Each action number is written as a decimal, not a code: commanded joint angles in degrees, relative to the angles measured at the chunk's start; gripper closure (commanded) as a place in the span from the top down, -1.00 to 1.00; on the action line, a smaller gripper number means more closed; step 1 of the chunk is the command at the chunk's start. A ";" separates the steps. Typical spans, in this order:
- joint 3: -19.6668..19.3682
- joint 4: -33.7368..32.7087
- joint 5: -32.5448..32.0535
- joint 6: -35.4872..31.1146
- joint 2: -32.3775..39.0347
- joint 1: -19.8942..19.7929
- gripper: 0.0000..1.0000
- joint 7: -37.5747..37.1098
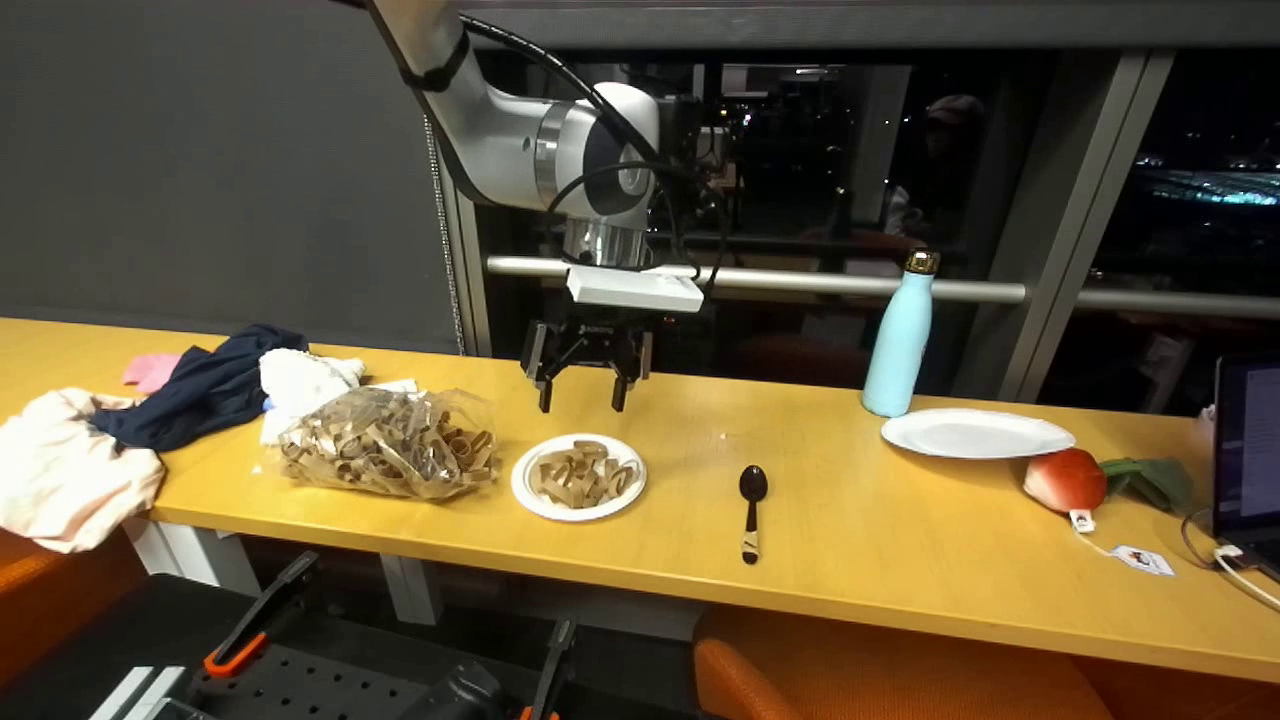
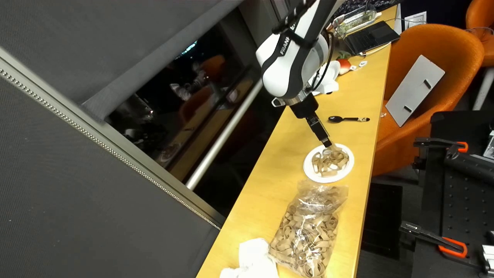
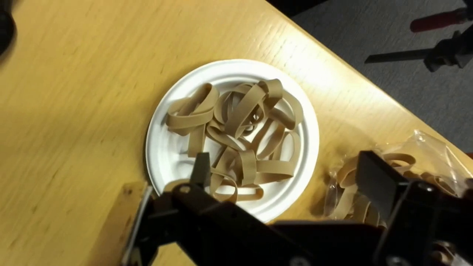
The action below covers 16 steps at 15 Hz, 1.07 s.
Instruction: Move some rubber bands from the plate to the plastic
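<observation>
wrist view: nearest, the gripper [image 3: 285, 164] has its jaws wide apart; at right, a clear plastic bag [image 3: 436, 159], partly hidden. beyond, flat tan rubber bands [image 3: 244, 111] curl in overlapping loops on the round white plate [image 3: 154, 147]; far left, perhaps a dark spoon [image 3: 5, 29].

In both exterior views, a long yellow wooden tabletop [image 1: 860, 520] is set against dark windows [image 1: 800, 170], across which a metal rail [image 1: 840, 282] is fixed; lights [image 1: 1215, 187] are seen beyond the glass. One side is covered by a grey blind [image 1: 200, 180]. Orange chairs [image 2: 449, 85] are placed alongside. In the wrist view, grey floor [image 3: 399, 81] is glimpsed and the wood is brightened by glare [image 3: 314, 66]
</observation>
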<state>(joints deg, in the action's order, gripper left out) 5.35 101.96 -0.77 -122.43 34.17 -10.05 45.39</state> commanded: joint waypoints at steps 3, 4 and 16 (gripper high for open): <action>-2.47 -5.30 -5.87 4.08 4.81 4.00 1.00 -3.17; -1.10 -3.11 -3.69 1.97 4.01 2.44 1.00 -1.83; -2.84 2.75 -11.16 -9.43 2.61 6.16 1.00 -7.55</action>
<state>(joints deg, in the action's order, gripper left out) 3.57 101.65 -9.60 -128.05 38.75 -4.44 39.62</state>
